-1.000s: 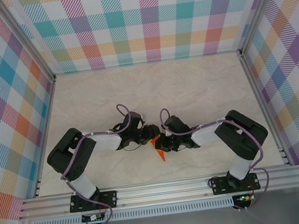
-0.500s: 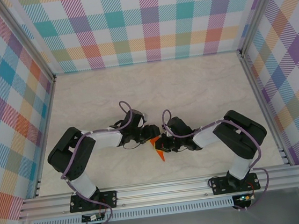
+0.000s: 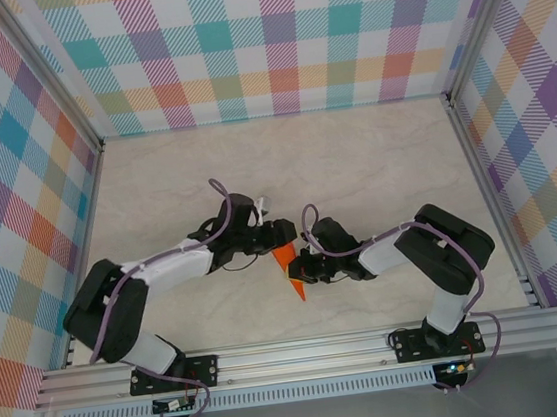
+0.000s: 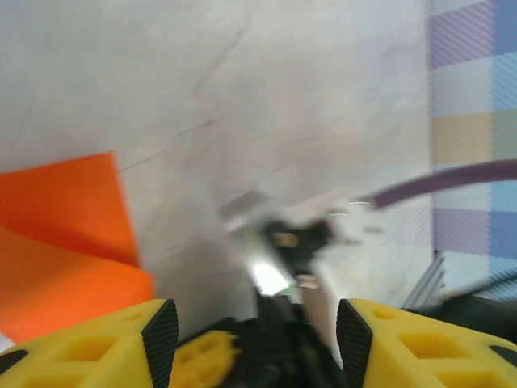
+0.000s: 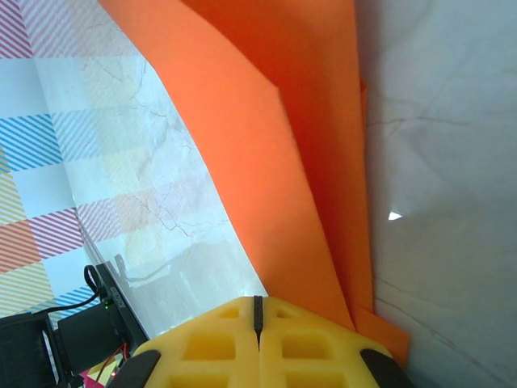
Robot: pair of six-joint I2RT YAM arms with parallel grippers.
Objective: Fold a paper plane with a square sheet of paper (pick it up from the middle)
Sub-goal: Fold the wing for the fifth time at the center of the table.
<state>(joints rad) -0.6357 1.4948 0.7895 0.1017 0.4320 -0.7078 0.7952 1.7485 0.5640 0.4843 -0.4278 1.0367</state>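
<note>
Orange paper sheet: creased into a pointed shape; lying just toward 6 o'clock of the table's middle; tip aimed at about 5 o'clock; one layer curling up off the surface in the right wrist view.
Right gripper: at the paper's 3 o'clock; yellow fingers clenched flush together, apparently pinching the paper's edge.
Left gripper: at the paper's 12 o'clock, close by it; fingers spread apart, grasping nothing; paper off at 9 o'clock in the left wrist view, outside the gap.
Table: pale, marble-patterned surface.
Risk, tearing: thin paper pinched at one edge only; likely to rip or crumple if dragged sideways while the other jaws close on it.
Risk, crooked crease: curled layer free to spring or slide; probably a skewed fold if pressed before the edges line up.
Risk, missed grab: spread fingers off to one side of the sheet; liable to close on air or knock the paper out of the pinch.
Risk, collision: both grippers crowded around one small sheet; little room to turn.
</note>
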